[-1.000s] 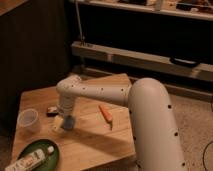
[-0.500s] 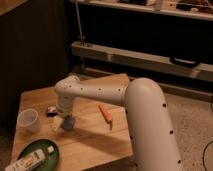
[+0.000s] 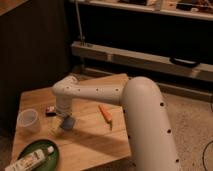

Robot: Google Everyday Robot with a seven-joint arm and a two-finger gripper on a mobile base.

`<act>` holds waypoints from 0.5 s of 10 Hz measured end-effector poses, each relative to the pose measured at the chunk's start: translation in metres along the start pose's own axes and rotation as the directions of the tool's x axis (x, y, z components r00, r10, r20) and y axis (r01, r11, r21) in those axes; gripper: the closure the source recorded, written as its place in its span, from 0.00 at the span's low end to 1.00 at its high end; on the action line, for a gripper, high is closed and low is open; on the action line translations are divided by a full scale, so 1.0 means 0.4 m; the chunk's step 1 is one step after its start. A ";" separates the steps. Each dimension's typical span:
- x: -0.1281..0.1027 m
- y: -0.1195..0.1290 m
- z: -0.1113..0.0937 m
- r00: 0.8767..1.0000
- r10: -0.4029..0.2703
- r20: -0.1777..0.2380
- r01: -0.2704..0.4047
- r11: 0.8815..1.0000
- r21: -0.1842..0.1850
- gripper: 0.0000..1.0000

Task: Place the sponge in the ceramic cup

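The step in hand looks like the pick-up of the sponge (image 3: 70,123). The pincer (image 3: 64,120) hangs down from the arm's bent wrist, low over the wooden table (image 3: 92,142), with its jaws standing apart. The blue sponge lies right at its tips, flat on the table or nearly so. Whether the tips already touch it cannot be told, and nothing shows a clamp on it. The pale cup (image 3: 27,120) stands upright near the pincer, on the picture's left of it, apart from the sponge and with its mouth open upward. The sponge is outside the cup, so by this picture the placing remains to be done. Just behind the pincer, a little toward the cup, lies a small dark box (image 3: 50,111). On the far side of the pincer from the cup lies an orange stick-like thing (image 3: 105,113). Nearer the camera, below the pincer and the cup, sits a green plate (image 3: 36,144) with a white bottle (image 3: 31,160) lying on it. The next move, as I judge it, calls for the jaws to settle astride the soft pad and close gently enough to hold it. The pad then has to be lifted clear of the table and carried the short way toward the cup, high enough to clear its rim without knocking it.
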 end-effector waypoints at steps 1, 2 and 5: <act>0.007 -0.003 0.004 1.000 -0.004 0.003 0.004 1.000 -0.004 0.20; 0.011 -0.003 0.008 1.000 -0.006 0.005 0.006 1.000 -0.004 0.20; 0.016 -0.002 0.013 1.000 -0.007 0.007 0.007 1.000 -0.007 0.20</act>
